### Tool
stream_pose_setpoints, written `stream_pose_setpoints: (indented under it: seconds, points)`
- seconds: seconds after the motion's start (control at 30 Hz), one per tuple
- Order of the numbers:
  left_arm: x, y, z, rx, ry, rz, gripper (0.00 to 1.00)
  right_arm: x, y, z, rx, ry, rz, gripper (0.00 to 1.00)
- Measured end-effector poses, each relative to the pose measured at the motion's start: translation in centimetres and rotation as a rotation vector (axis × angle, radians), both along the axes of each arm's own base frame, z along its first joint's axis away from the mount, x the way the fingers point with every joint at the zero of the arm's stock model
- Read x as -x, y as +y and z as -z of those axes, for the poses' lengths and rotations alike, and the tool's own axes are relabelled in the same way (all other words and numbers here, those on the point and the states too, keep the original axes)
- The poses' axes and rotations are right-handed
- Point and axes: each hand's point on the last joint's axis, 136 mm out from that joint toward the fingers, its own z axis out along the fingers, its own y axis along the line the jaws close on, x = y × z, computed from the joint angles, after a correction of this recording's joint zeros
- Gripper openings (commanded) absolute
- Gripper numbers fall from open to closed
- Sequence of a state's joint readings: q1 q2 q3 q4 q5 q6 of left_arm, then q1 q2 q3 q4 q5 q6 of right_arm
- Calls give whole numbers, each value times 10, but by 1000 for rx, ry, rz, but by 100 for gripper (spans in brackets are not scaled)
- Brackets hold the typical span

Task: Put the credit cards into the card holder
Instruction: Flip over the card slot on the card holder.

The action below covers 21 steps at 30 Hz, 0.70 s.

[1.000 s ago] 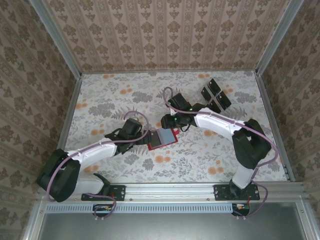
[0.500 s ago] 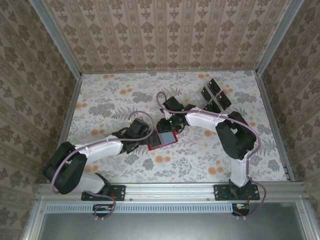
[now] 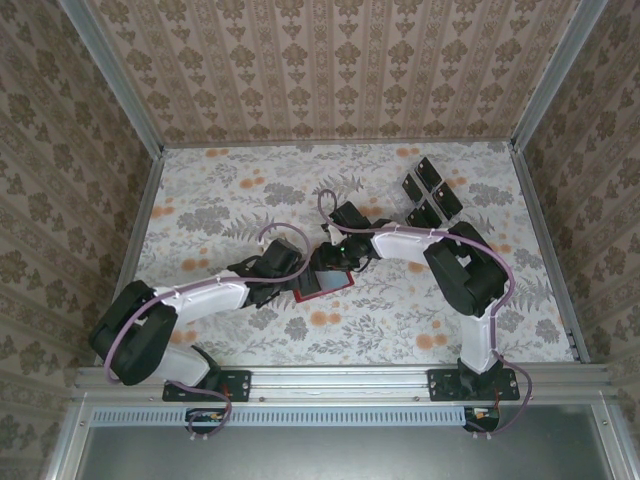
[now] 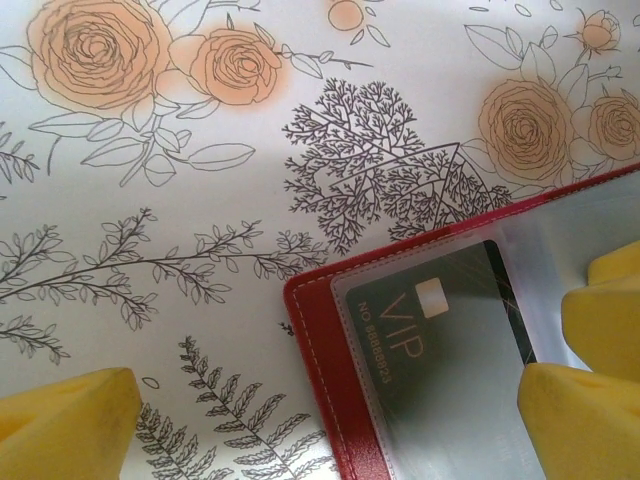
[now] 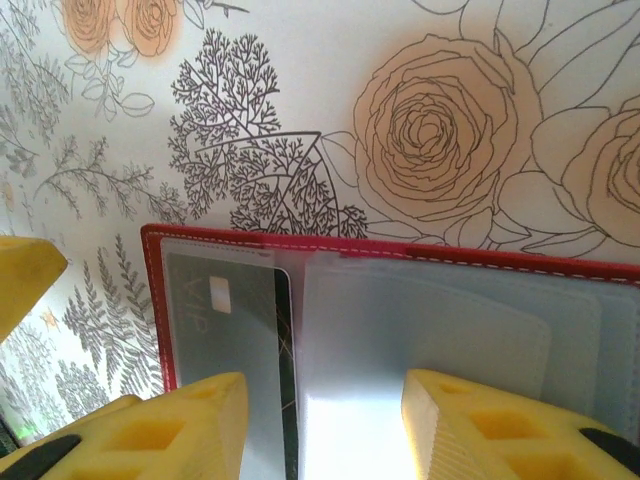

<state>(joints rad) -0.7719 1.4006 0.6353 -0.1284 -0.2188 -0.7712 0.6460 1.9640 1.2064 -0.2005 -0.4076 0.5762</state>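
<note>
Card holder: red with a stitched border, lying open and flat, clear greyish inner pockets facing up. One dark credit card, marked "VIP" with a small pale chip, sits inside the clear pocket at one end of the holder. The remaining credit cards, near-black rectangles, lie grouped well apart from the holder, above and to its right in the top view.

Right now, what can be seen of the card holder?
The card holder lies open and flat on the floral table, between the two arms. It has a red, leather-looking cover with pale stitching and clear plastic pockets inside. The end pocket holds a dark card printed VIP, tucked right in; the other pockets look empty. The right gripper hangs over the pockets, yellow fingers apart; whether they press on it is unclear.
</note>
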Motion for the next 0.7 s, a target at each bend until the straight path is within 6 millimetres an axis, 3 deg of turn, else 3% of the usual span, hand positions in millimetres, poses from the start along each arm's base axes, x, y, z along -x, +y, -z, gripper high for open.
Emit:
stream_pose_setpoints:
  seconds: [0.7]
  points:
    - [7, -6, -12, -9, -102, 18, 100, -4, 7, 0, -73, 47, 124, 46]
